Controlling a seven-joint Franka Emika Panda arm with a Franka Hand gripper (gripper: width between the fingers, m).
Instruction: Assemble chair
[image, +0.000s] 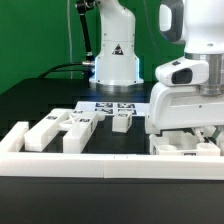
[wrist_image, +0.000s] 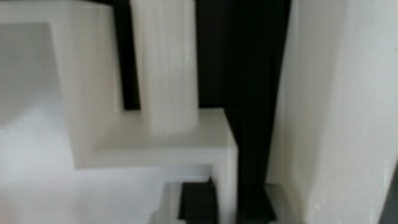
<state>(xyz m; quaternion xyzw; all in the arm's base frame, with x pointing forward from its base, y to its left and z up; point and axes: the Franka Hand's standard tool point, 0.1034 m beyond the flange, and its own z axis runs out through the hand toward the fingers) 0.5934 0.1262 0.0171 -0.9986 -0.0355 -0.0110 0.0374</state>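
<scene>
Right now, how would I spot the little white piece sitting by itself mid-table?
Find the robot's white base at the back; the marker board lies just before it. At that board's front edge sits the small block, alone, smaller than the pieces clustered toward the exterior view's left.

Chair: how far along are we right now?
Done: no finished joint shows; loose chair parts lie at the exterior view's left. In hand: the gripper, shut, sits low among white pieces at the exterior view's right; it seems to grip a thin piece. Left: nearly all the joining.

Smooth matt white plastic chair (image: 62, 131), matt black table (image: 45, 100)
</scene>
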